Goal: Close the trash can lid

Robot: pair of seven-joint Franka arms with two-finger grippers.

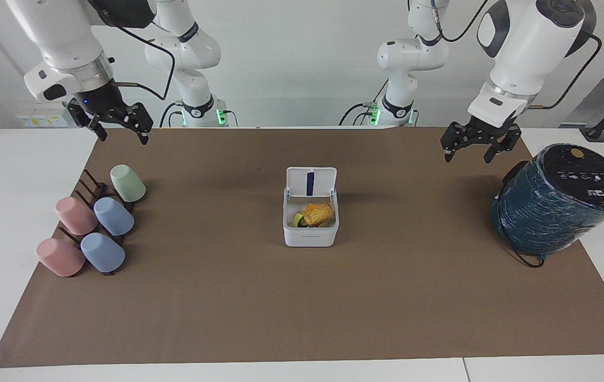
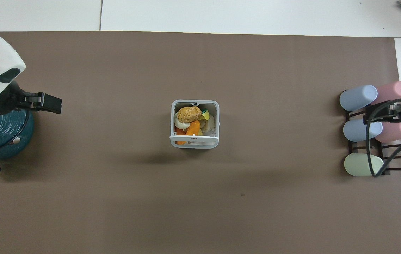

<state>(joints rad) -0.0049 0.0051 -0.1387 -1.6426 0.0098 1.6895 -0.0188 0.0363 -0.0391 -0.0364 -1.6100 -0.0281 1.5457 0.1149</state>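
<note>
- Brown paper (image 1: 302, 307) covered the white table (image 1: 15, 212) in front of you, and the trash can (image 1: 310, 233) sat at its middle, well apart from both arms.
- Your facing view showed the lid (image 1: 311, 181) standing upright at the edge of the can nearer the robots, its inner face with the blue strip turned toward the camera; from overhead you saw only the lid's thin edge (image 2: 194, 140).
- Overhead gave you the contents that the facing view mostly hid: a brown lump, orange pieces and pale scraps filling the trash can (image 2: 194, 123).
- Toward the left arm's end stood a dark teal cylinder (image 1: 559, 201) with a black top, a black cable at its base.
- Toward the right arm's end five cups (image 1: 95, 223) in pink, blue and pale green stood upside down on a dark rack (image 1: 89, 191).
- Your left gripper (image 1: 474, 151) hung in the air beside the cylinder, pointing down, fingers spread apart.
- Your right gripper (image 1: 119, 130) hung over the paper's edge above the rack, fingers also apart, holding nothing.
</note>
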